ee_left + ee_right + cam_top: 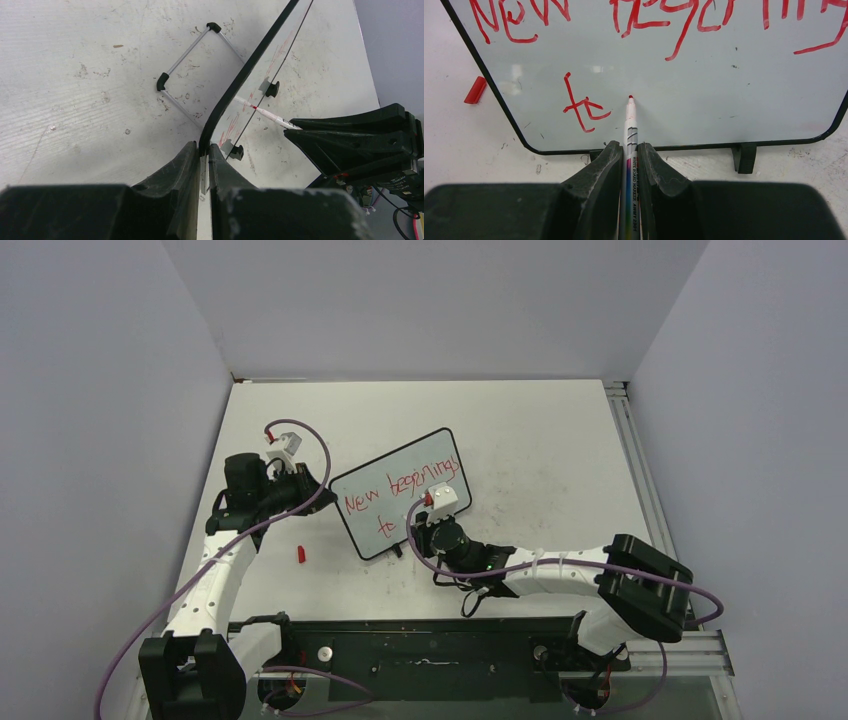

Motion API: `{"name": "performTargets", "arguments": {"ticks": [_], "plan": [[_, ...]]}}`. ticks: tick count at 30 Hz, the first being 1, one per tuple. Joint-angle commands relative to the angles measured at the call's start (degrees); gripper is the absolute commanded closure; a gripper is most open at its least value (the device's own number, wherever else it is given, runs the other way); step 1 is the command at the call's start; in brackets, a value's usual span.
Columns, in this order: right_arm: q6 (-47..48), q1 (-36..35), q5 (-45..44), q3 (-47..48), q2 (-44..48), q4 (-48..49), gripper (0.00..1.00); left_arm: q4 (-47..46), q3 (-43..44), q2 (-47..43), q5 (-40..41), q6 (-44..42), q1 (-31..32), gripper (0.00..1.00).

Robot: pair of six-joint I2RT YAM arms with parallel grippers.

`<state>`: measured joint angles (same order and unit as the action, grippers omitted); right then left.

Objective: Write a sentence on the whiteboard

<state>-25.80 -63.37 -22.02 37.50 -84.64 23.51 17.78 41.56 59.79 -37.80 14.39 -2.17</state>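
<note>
Top view: the rounded, black-framed whiteboard (395, 508) is standing tilted at the middle of the scuffed table (540, 440), bearing the red handwritten sentence (405, 488). Left wrist: the left fingers (184, 162) are clenching its thin frame. Right wrist: the right fingers (606, 165) are grasping a slim marker (630, 122), its red tip near "to".

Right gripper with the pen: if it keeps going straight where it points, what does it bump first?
The marker in the right gripper leads, so its red tip would meet the whiteboard first, just right of the red lettering "to". It looks almost touching, though depth is unclear.
</note>
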Motion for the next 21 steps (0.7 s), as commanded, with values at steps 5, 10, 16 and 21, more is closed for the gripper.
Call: {"name": "performTargets", "arguments": {"ticks": [5, 10, 16, 21], "plan": [[0.76, 0.71, 2.09, 1.43, -1.4, 4.37, 0.95, -1.48, 0.52, -0.8, -0.84, -0.02, 0.33, 1.0], [1.26, 0.63, 3.16, 1.28, -1.67, 4.96, 0.95, -1.43, 0.54, -0.75, -0.83, 0.02, 0.35, 1.0], [0.19, 0.53, 3.55, -0.05, -1.88, 4.75, 0.95, -1.43, 0.54, -0.82, -0.85, 0.02, 0.33, 1.0], [-0.65, 0.19, 3.57, -1.09, -2.1, 4.37, 0.95, -1.44, 0.54, -0.89, -0.87, 0.02, 0.39, 1.0]]}}
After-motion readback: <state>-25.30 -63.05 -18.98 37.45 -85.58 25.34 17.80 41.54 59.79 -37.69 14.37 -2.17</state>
